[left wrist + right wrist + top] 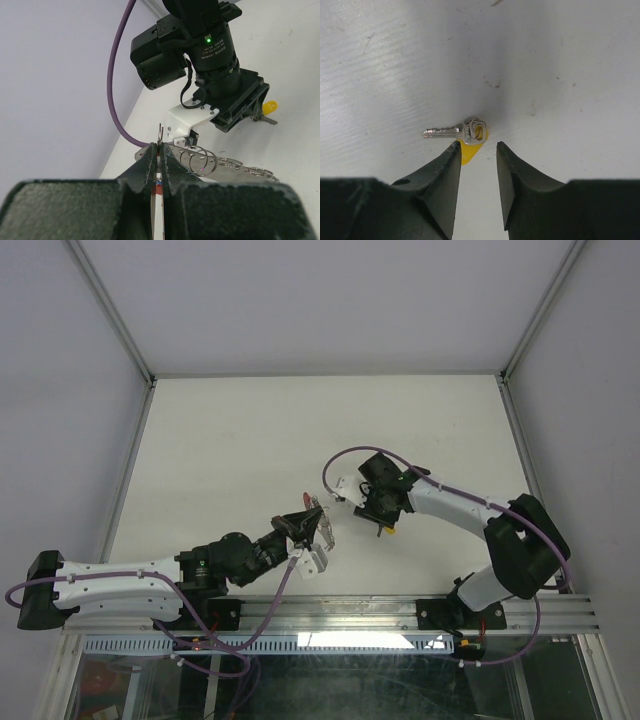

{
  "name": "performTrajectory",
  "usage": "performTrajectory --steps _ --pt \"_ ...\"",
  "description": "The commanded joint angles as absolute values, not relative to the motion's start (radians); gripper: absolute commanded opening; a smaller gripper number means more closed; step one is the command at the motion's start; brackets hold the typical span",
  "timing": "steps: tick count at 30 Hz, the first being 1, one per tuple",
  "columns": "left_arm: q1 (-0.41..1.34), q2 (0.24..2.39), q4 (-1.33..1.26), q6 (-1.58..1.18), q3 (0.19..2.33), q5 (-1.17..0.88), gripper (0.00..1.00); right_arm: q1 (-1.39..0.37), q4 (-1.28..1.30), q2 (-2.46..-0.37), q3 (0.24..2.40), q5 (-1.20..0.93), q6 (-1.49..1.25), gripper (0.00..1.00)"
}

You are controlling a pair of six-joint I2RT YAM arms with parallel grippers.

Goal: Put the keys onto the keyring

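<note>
Judged the yellow key (470, 134) light, stiff, slippery, best pinched at its plastic head; saw right jaws apart, left jaws clamped on the keyring (160, 140).

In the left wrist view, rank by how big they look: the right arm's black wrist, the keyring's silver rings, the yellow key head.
1. the right arm's black wrist, by far largest.
2. the keyring's silver rings.
3. the yellow key head, smallest, but farther from the camera than the rings, so that gap is unsure.
</note>
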State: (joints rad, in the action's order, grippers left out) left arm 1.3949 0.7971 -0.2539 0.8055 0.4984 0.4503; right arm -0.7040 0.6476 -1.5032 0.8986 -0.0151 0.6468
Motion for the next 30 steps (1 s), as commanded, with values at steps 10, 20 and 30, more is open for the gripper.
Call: performTrajectory --steps 10,20,30 --pt "1.404 0.778 -0.295 0.832 0.507 0.486 0.00 -0.709 0.606 -1.552 0.944 -0.006 0.665 0.36" --pt "1.404 0.781 -0.296 0.840 0.504 0.491 0.00 -0.707 0.611 -1.591 0.951 -0.028 0.663 0.13" --pt "1.404 0.769 -0.314 0.830 0.499 0.488 0.00 -0.704 0.548 -1.460 0.930 -0.054 0.605 0.00"
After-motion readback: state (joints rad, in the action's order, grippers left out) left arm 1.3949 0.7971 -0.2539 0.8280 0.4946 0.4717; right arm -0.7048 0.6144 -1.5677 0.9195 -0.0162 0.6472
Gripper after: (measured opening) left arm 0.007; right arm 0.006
